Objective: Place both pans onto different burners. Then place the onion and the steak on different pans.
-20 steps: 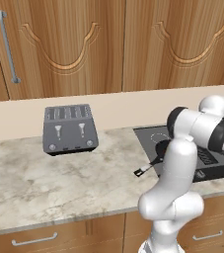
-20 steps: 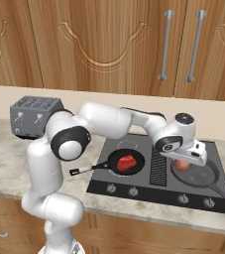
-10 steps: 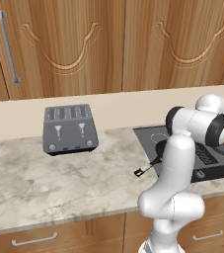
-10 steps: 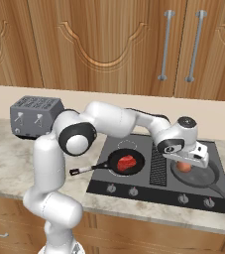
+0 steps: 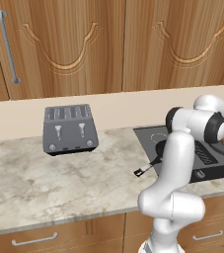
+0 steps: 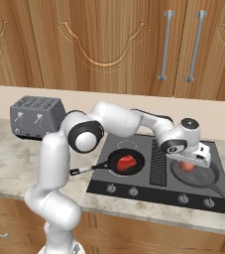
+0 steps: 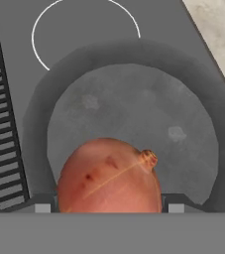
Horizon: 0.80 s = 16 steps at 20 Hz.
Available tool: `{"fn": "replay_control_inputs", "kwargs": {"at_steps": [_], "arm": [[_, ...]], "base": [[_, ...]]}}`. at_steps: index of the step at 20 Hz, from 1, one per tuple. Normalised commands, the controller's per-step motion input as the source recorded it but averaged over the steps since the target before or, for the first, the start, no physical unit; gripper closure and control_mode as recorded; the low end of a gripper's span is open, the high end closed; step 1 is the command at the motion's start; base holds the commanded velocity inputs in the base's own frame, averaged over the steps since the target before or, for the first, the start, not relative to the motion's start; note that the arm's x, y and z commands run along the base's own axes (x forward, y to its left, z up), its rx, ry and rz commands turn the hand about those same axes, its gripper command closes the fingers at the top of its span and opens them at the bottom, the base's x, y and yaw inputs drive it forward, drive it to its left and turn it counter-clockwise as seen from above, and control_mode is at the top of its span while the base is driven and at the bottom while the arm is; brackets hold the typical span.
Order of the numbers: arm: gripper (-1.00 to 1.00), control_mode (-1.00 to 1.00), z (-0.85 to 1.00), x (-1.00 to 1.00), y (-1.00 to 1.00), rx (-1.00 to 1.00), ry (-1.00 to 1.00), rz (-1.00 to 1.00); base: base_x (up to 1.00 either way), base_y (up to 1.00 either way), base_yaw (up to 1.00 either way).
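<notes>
I've got the gripper (image 6: 187, 164) clamped on the onion (image 7: 109, 176) over the grey pan (image 6: 199, 173), so I'd lower it close, then release gently so it doesn't roll out.

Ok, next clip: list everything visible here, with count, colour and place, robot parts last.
Cooktop: one, dark grey, set in the counter.
Vent grille: one, black, cooktop centre.
Black pan: one, left burner, handle toward the counter.
Steak: one, bright red, in the black pan.
Grey pan: one, dark grey, right burner.
Onion: one, reddish-brown, over the grey pan between the fingertips.
Toaster: one, grey, on the counter left of the cooktop.
Counter: one, beige marble.
Cabinets: wooden, above.
Gripper: one, closed on the onion.
</notes>
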Motion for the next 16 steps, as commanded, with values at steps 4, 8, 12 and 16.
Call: {"fn": "replay_control_inputs", "kwargs": {"at_steps": [4, 8, 12, 16], "arm": [[1.00, -1.00, -0.11, 0.16, -0.11, 0.00, 0.00, 0.00], [1.00, -1.00, -0.11, 0.03, -0.15, 0.00, 0.00, 0.00], [1.00, -1.00, -0.11, 0.00, -0.08, 0.00, 0.00, 0.00], [1.00, -1.00, -0.12, 0.00, -0.06, 0.00, 0.00, 0.00]], "base": [[0.00, 0.00, 0.00], [0.00, 0.00, 0.00], [0.00, 0.00, 0.00], [0.00, 0.00, 0.00]]}}
